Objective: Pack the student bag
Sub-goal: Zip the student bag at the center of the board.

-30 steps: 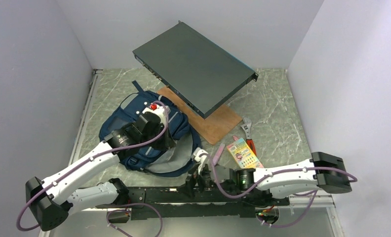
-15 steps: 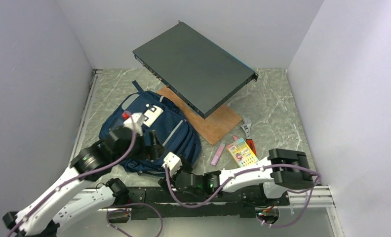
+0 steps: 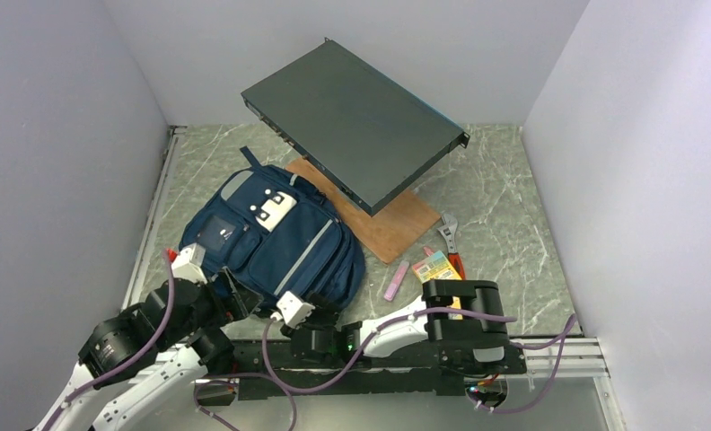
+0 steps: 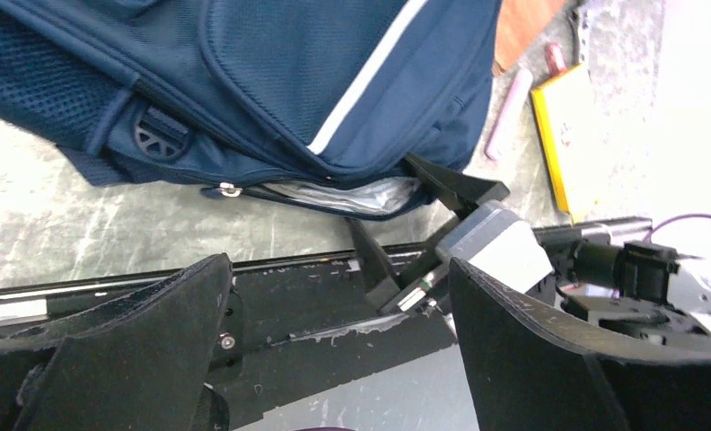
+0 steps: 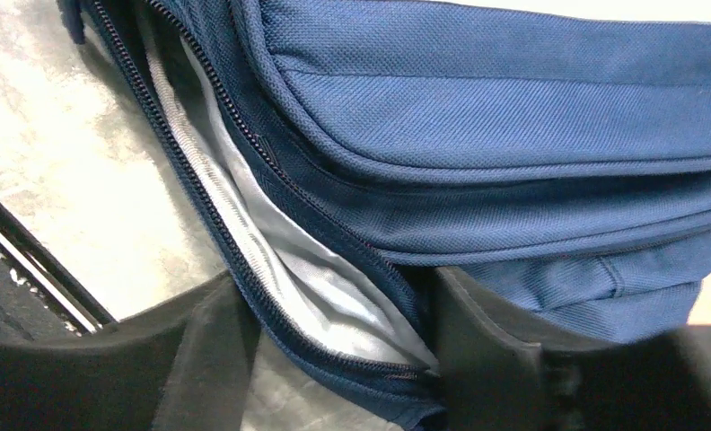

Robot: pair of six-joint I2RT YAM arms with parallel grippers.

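Note:
The student bag (image 3: 271, 242), navy with light grey stripes, lies flat on the marble table. Its main zip gapes along the near edge, showing grey lining (image 5: 334, 305). My right gripper (image 3: 311, 307) is at that near edge. In the right wrist view its jaws (image 5: 334, 359) stand apart, straddling the lower zip edge (image 5: 199, 206) and the lining, one finger reaching into the opening. My left gripper (image 3: 235, 301) hangs by the bag's near left corner, wide open and empty (image 4: 338, 341). The left wrist view shows the bag (image 4: 334, 81) above the right gripper's fingers (image 4: 451, 193).
A dark flat metal box (image 3: 352, 121) leans on a wooden board (image 3: 383, 220) behind the bag. A pink stick (image 3: 396, 280), a colourful card (image 3: 437, 269) and a wrench (image 3: 449, 235) lie to the right. The black base rail (image 3: 370, 364) runs along the near edge.
My left gripper opened, left the top of the bag and drew back to the near left. My right arm swung left to the bag's open zip edge, its jaws narrowing.

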